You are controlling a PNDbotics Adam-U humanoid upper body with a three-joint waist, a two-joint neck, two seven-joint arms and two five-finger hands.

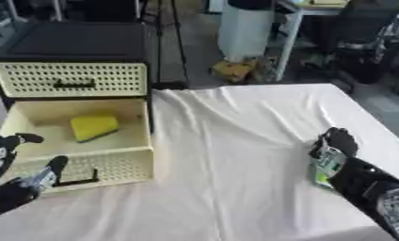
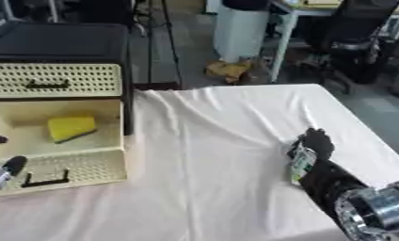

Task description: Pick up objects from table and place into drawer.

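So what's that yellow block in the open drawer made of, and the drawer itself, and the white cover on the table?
The yellow block looks like sponge or foam: matte, soft-edged. The drawer seems to be cream plastic, its front perforated with small holes and fitted with a dark handle. The cover looks like cloth, matte white with soft creases.
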